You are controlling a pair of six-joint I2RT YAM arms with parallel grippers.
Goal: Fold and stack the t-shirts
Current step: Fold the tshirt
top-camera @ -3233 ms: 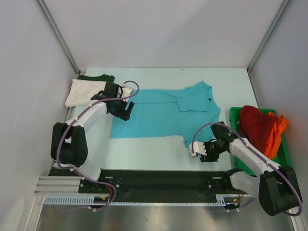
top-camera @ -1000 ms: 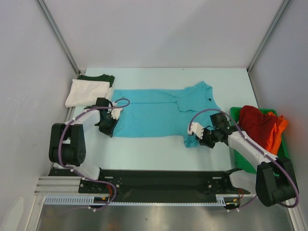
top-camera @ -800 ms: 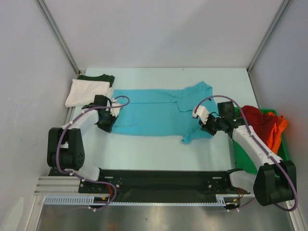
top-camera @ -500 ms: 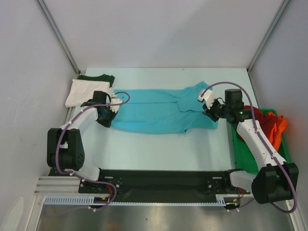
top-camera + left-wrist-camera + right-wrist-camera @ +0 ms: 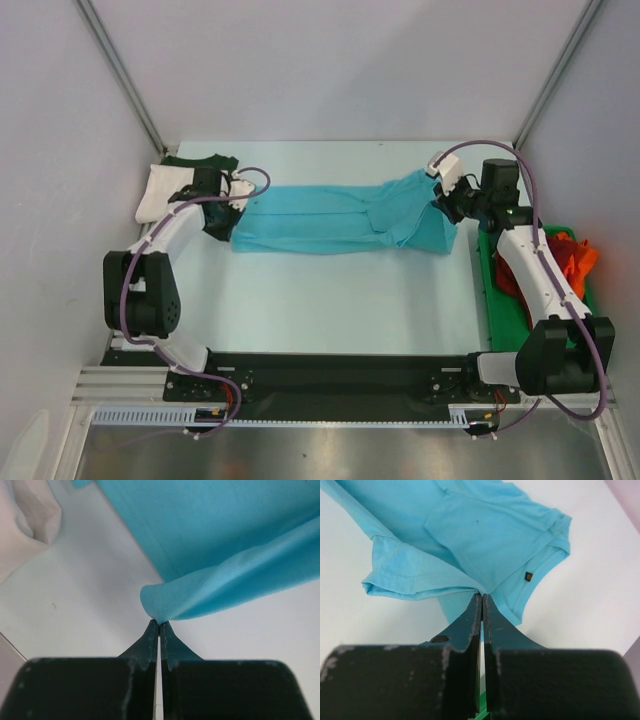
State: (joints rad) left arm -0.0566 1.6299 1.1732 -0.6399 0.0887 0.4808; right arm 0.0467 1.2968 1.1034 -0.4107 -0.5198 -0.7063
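left gripper [image 5: 159,624]: pinching a fold at the turquoise shirt's [image 5: 340,215] left end | right gripper [image 5: 481,596]: pinching its right end, by the sleeve | turquoise shirt: long band across the table [image 5: 330,300] | white shirt [image 5: 160,190], green shirt [image 5: 205,160]: touching each other, just left of it | red shirt [image 5: 518,268], orange shirt [image 5: 580,262]: heaped in tray [image 5: 487,285], right of it

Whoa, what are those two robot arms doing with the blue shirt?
They are folding it. The left arm's fingers are shut on one end of the turquoise t-shirt and the right arm's fingers on the sleeve end, holding one long edge up over the rest. A white t-shirt and a dark green t-shirt sit at the far left. A red t-shirt and an orange t-shirt wait in the green tray on the right.
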